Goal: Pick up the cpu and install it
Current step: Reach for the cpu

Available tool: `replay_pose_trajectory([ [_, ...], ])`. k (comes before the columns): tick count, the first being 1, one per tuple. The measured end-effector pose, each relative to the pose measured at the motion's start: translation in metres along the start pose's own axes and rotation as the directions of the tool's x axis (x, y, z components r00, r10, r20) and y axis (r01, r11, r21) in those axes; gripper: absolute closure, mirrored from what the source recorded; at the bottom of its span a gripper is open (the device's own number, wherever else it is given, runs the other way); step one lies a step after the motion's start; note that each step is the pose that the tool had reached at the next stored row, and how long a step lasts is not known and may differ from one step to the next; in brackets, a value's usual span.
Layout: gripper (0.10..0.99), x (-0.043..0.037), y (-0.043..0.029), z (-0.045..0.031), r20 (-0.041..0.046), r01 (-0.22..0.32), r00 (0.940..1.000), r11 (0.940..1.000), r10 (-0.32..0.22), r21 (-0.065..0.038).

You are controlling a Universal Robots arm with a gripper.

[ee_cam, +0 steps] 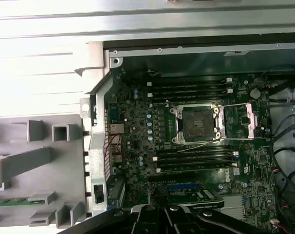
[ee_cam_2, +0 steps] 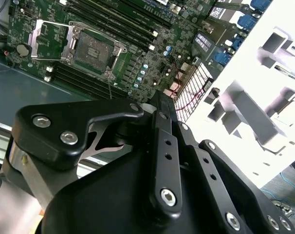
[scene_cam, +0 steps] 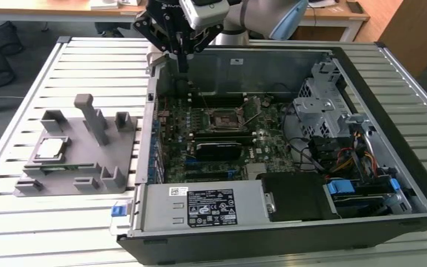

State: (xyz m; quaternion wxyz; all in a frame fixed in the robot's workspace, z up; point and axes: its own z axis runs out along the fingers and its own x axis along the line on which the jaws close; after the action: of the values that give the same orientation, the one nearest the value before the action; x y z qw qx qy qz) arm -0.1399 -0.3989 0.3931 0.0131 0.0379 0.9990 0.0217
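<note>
A: Silver-grey metal top, thin green rim. Is that the cpu (scene_cam: 50,148)?

B: Yes. It lies flat, metal face up, seated on the grey fixture (scene_cam: 69,168) at the exterior view's left. The fixture stands on the slatted surface (scene_cam: 87,67), just beside the computer case (scene_cam: 273,247).

A: Long axis? Heading?

B: It's square, so there's no real long axis. Its edges run parallel to the fixture's edges. I can't tell which corner is keyed.

A: End effector?

B: The end effector (scene_cam: 184,65) hangs over the far corner of the case on the exterior view's left, fingers pointing down. They look closed, tips together, with nothing between them. It is well apart from the cpu and not touching it.

A: Socket?

B: The socket (ee_cam: 196,124) (ee_cam_2: 91,51) sits mid-motherboard (scene_cam: 269,146) and shows in both wrist views. It is open, with its load plate (ee_cam: 246,119) folded back to one side. Dark memory slots (ee_cam: 193,161) run along both sides of it.
</note>
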Motion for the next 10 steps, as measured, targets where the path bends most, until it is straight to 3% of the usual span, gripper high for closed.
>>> replay_pose_trajectory([
  [10, 0.980, 0.0035, -0.0003, 0.0002, 0.0000, 0.000, 1.0000, 1.0000, 0.000, 0.000],
])
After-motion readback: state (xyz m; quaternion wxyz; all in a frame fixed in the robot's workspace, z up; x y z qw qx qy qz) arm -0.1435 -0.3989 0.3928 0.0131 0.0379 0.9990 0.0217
